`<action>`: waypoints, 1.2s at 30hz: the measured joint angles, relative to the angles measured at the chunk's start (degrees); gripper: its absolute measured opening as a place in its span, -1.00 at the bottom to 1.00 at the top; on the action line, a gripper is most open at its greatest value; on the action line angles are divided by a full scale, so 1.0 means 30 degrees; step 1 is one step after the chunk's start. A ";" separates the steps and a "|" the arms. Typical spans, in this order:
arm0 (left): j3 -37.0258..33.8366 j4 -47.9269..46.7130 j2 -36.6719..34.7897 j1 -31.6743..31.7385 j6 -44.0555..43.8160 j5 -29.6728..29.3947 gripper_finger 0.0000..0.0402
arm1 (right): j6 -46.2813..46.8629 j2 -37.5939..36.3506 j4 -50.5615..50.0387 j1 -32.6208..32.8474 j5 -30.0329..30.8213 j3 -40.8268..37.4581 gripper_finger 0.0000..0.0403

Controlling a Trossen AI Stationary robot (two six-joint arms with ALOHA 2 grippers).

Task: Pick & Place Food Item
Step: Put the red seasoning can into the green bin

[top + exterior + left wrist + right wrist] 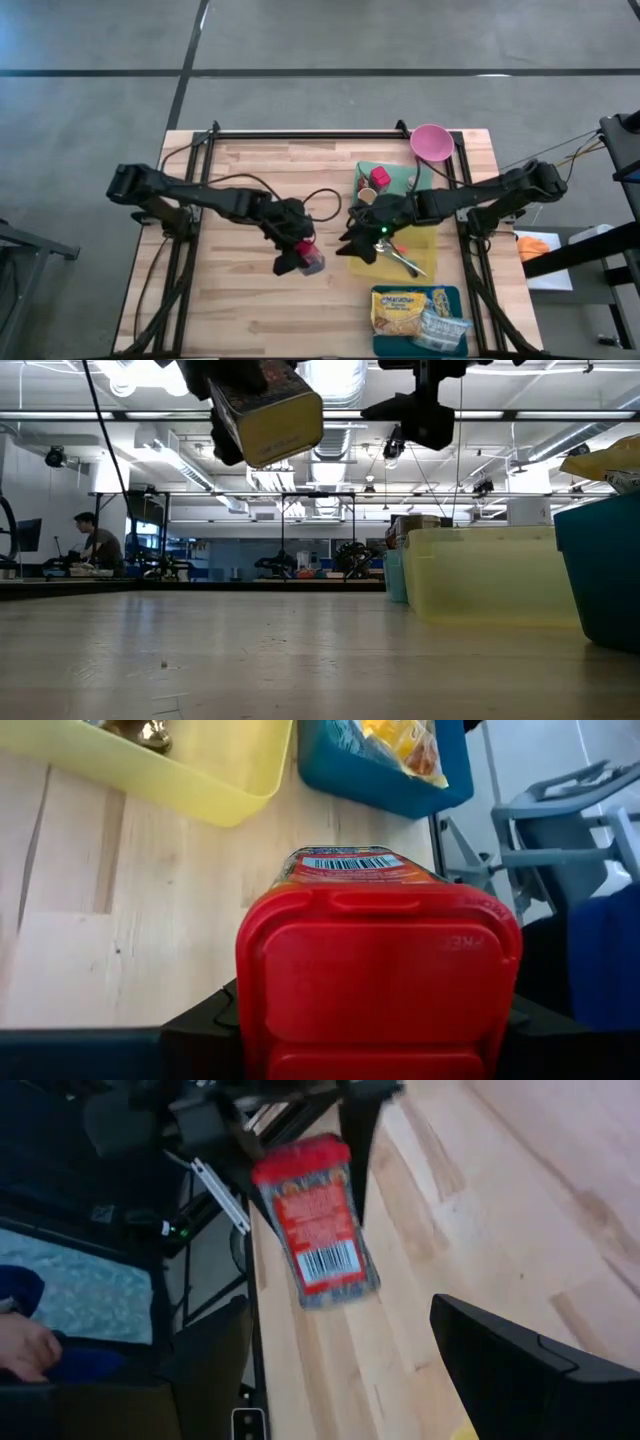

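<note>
A rectangular food can with a red lid hangs above the bare wood at the table's middle, with my left gripper shut on it. The low view shows the can high over the tabletop. My right gripper stands open with nothing between its fingers, just right of the can, over the left rim of the yellow tray. From its wrist view the can shows ahead of it, label and barcode up. My left gripper pinches the can at its red-lidded end, one finger on each of two opposite sides. The fingers slant down from the table's left and lie along the can, whose barcoded base points away from the wrist. The can is lifted clear and tilted.
The yellow tray holds metal utensils. A green tray with small items lies behind it, and a pink bowl stands at the far right. A teal tray with snack packets sits at the near right. Bare wood spreads left of the can.
</note>
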 joint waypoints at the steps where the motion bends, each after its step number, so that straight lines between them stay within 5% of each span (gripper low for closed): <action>1: 0.0179 -0.0060 0.0213 0.0065 0.0137 0.0007 -0.02 | -0.0247 0.0000 0.0010 -0.0042 -0.0027 0.0063 0.50; 14: 0.2122 0.0368 0.1446 0.0737 0.0314 0.0744 -0.02 | -0.1892 0.0581 -0.0131 -0.0003 0.0278 0.0403 0.50; 28: 0.2697 -0.0368 0.1623 0.0788 -0.0248 0.1027 -0.02 | -0.4135 0.4091 -0.0991 0.0201 0.0396 0.4453 0.48; 36: 0.2762 -0.0491 0.1492 0.0776 -0.0296 0.1508 -0.02 | -0.4162 0.4379 -0.1260 0.0267 -0.0427 0.4592 -0.02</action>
